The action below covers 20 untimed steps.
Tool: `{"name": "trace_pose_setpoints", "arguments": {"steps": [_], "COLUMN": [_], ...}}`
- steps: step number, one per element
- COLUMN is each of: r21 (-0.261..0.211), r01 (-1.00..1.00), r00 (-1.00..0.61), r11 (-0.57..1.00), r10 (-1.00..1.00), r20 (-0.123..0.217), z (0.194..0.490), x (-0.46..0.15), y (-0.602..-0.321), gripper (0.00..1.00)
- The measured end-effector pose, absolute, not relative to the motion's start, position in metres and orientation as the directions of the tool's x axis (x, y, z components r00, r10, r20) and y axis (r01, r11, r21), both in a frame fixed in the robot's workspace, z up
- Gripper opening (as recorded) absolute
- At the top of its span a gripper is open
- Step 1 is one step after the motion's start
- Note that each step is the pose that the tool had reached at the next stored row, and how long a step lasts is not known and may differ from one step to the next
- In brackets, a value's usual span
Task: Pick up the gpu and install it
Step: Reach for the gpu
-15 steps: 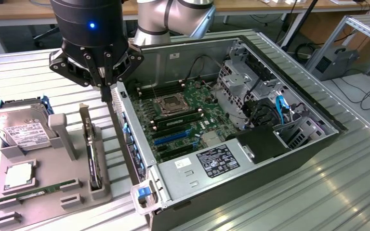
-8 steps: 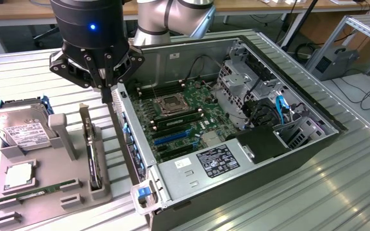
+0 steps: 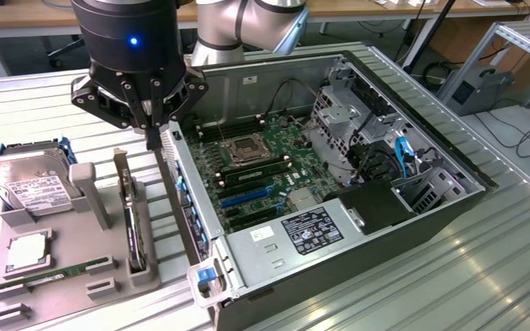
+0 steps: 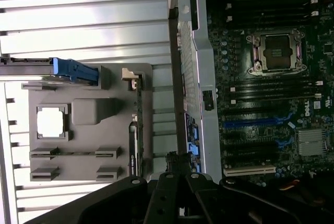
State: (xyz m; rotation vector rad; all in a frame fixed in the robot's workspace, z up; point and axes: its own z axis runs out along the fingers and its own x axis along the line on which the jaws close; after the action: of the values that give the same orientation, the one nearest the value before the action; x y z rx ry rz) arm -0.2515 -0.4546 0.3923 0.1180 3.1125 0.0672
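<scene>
The gpu (image 3: 132,221) stands on edge in a slot of the grey holder tray (image 3: 63,276), a thin dark strip with its silvery bracket at the far end. From the wrist it appears as a dark strip (image 4: 136,130) along the tray's (image 4: 88,112) side. My gripper (image 3: 154,134) hangs above the gap between the tray and the open computer case (image 3: 339,172), a little beyond the card's bracket end. Its fingers are shut with nothing in them. The wrist view shows the gripper (image 4: 177,164) over the case's side wall (image 4: 201,78).
A hard drive (image 3: 30,183) in a blue caddy, a CPU (image 3: 27,252) and a green RAM stick (image 3: 39,279) share the tray. The motherboard (image 3: 256,179) lies inside the case with blue expansion slots (image 4: 255,122). The slatted metal table (image 3: 449,276) extends to the exterior view's right.
</scene>
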Motion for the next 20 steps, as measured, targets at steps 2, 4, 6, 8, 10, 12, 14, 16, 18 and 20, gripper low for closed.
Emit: {"name": "trace_pose_setpoints", "arguments": {"steps": [2, 4, 6, 8, 10, 12, 14, 16, 18, 20], "r21": [0.044, 0.044, 0.044, 0.044, 0.044, 0.044, 0.044, 0.044, 0.044, 0.044], "r01": [0.075, 0.075, 0.075, 0.075, 0.075, 0.075, 0.075, 0.075, 0.075, 0.075], "r00": [-0.997, -0.997, -0.997, -0.997, -0.997, -0.997, -0.997, -0.997, -0.997, -0.997], "r11": [0.996, 0.996, 0.996, 0.996, 0.996, 0.996, 0.996, 0.996, 0.996, 0.996], "r10": [0.076, 0.076, 0.076, 0.076, 0.076, 0.076, 0.076, 0.076, 0.076, 0.076], "r20": [-0.024, -0.024, -0.024, -0.025, -0.024, -0.024, -0.024, -0.024, -0.024, -0.024], "z": [0.3923, 0.3923, 0.3923, 0.3923, 0.3923, 0.3923, 0.3923, 0.3923, 0.3923, 0.3923], "x": [-0.2515, -0.2515, -0.2515, -0.2515, -0.2515, -0.2515, -0.2515, -0.2515, -0.2515, -0.2515], "y": [-0.4553, -0.456, -0.4567, -0.4575, -0.4584, -0.4591, -0.4598, -0.4606, -0.4613, -0.462], "gripper": [0.11, 0.11, 0.11, 0.11, 0.11, 0.11, 0.11, 0.11, 0.11, 0.11]}}
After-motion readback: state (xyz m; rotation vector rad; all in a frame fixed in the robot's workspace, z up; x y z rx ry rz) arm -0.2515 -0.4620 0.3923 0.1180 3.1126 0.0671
